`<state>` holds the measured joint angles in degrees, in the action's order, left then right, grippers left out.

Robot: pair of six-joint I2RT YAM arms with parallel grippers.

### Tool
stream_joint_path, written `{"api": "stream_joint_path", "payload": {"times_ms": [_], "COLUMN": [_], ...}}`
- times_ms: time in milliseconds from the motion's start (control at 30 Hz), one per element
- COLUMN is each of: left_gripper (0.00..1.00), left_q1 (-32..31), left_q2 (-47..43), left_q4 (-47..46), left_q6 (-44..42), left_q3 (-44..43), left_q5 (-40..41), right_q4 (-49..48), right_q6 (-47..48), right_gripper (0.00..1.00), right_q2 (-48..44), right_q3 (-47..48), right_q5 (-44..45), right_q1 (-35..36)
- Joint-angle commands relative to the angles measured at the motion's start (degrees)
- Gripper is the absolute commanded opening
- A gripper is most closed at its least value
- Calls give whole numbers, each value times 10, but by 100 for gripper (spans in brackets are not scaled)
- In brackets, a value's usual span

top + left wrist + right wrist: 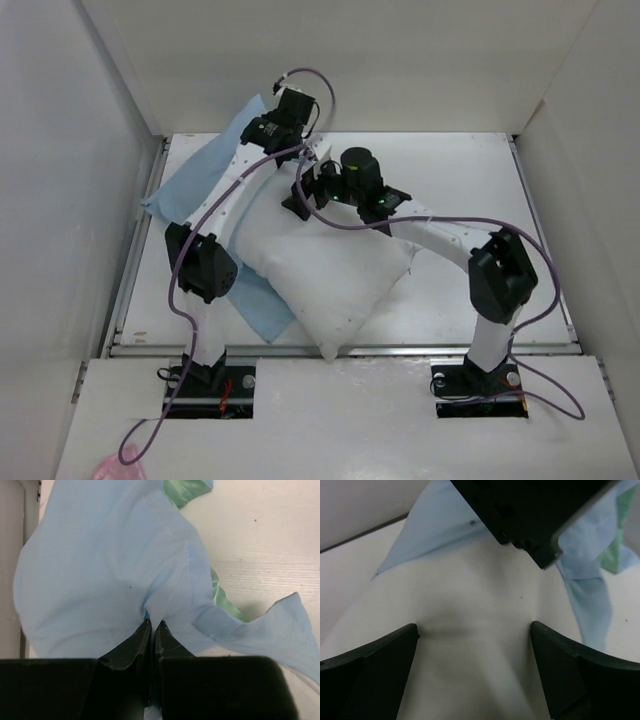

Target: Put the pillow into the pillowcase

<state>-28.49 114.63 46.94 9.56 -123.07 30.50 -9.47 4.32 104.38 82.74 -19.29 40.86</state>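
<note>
Overhead view: a white table (470, 170) inside a pale walled enclosure, with two robot arms bolted at its near edge. The pillow (330, 275), plump and white, lies diagonally from the middle of the table toward the near edge, one corner reaching that edge. The pillowcase (190, 190), thin light blue fabric, spreads toward the far-left corner, and part of it shows beneath the pillow on the near-left side. The left gripper (270, 130) sits over the pillowcase near the far edge. The right gripper (298, 188) is at the pillow's far end, close beside the left one. A pink scrap (110, 466) lies on the front ledge, off the table, at the near left.

Left wrist view: the left gripper (152, 622) is clenched, its two black fingers pressed together on a gathered fold of the pillowcase (100, 570). The fabric rises in a rumpled mound, and a green inner face shows at its right-hand edges. Bare table (265, 535) lies to the right.

Right wrist view: the right gripper (474, 626) is released, jaws spread wide, one finger on each side of a rounded hump of the pillow (475, 595). It grasps nothing. Blue pillowcase (440, 525) lies beyond the pillow, partly hidden by the other gripper's black body.
</note>
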Motion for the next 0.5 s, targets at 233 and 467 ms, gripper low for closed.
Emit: {"api": "stream_joint_path", "payload": {"times_ms": [233,467], "left_gripper": [0,20], "left_q1": [-8,14], "left_q2": [-138,-144], "left_q4": [-56,-67], "left_q6": [25,-15], "left_q3": [58,86], "left_q5": [52,-70], "right_q4": [-21,-53], "right_q6": [-25,-1], "right_gripper": [0,0], "right_q2": [8,-62], "right_q3": [-43,-112], "right_q5": [80,80], "right_q1": [2,12]}}
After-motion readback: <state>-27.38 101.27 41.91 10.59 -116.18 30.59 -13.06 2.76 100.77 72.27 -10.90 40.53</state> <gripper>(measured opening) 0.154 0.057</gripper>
